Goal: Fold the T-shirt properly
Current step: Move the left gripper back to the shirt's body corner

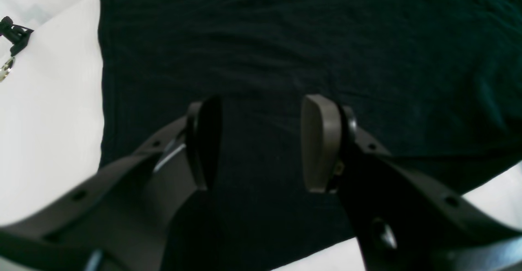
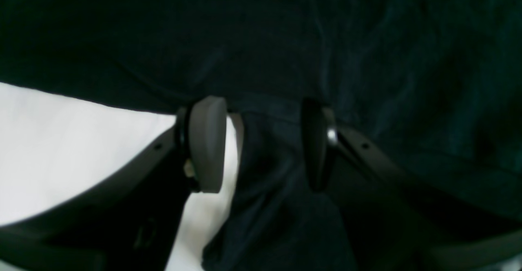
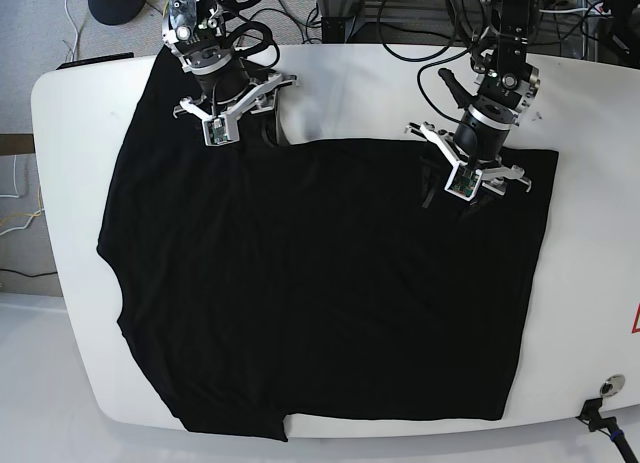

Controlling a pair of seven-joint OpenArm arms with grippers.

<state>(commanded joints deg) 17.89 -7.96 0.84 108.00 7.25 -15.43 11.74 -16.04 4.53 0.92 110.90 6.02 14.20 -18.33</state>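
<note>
The black T-shirt (image 3: 320, 283) lies spread over most of the white table (image 3: 380, 93). My left gripper (image 3: 472, 176) hangs open over the shirt's upper right part, near its far edge. In the left wrist view it (image 1: 261, 144) is empty, with flat black fabric (image 1: 285, 50) beneath the jaws. My right gripper (image 3: 240, 121) is at the shirt's far left edge. In the right wrist view it (image 2: 263, 144) is open, with a raised bunch of shirt fabric (image 2: 273, 173) between the wide-set fingers, not pinched.
A small black clamp (image 3: 600, 408) with a metal ring sits at the table's near right corner and also shows in the left wrist view (image 1: 14, 34). Cables and stands lie beyond the far edge. Bare table (image 2: 61, 152) shows beside the right gripper.
</note>
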